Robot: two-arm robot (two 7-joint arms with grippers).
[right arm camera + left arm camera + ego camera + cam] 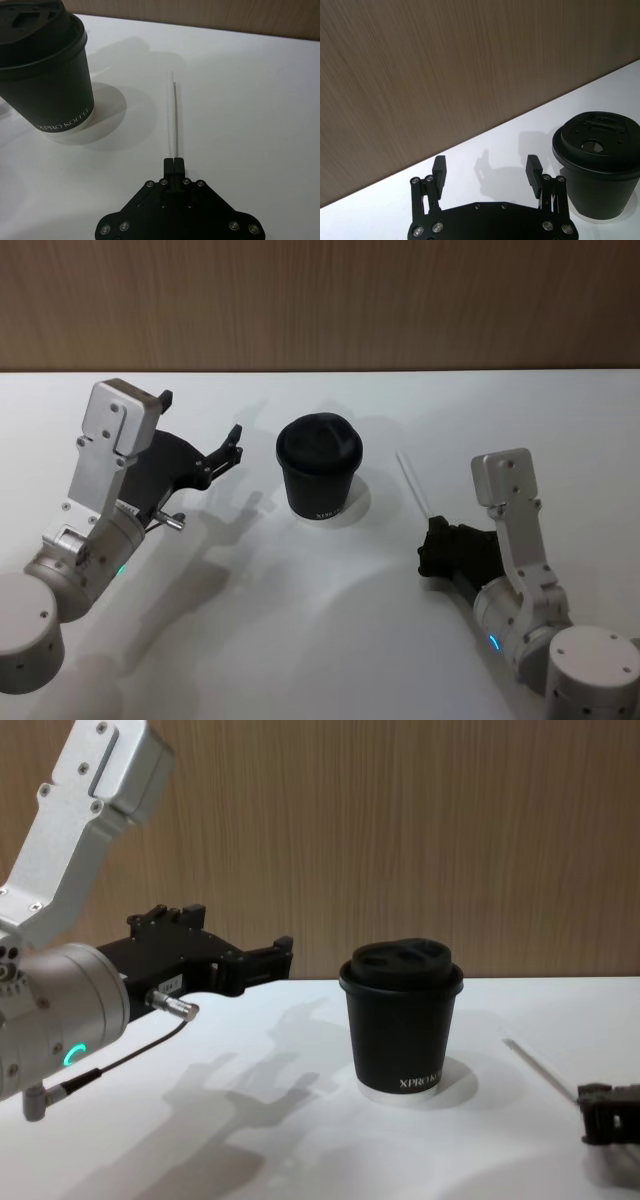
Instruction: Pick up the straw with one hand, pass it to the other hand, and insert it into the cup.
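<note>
Left to right: the left hand (pixel 200 415) hovers above the tabletop (pixel 300 640) beside the cup (pixel 320 465), its fingers spread wide and holding nothing. The cup stands upright at centre, its lid on. To its right, apart from it, the straw (pixel 413 483) points away from the robot. The right hand (pixel 173 162) sits low at the straw's near end, fingers pressed together on it.

Step in hand, as judged: the pick-up. The grip sits at the very end, so the long free length may sag or swing. A slow, level lift would keep it steady and leave the middle of the straw free for the left hand to take.

Hard to make out: whether the straw's far end rests on the tabletop or is just clear of it. The pinched end is hidden between the fingers. In the chest view the right hand is cut off at the edge. The lid's hole (pixel 592 145) looks small.
</note>
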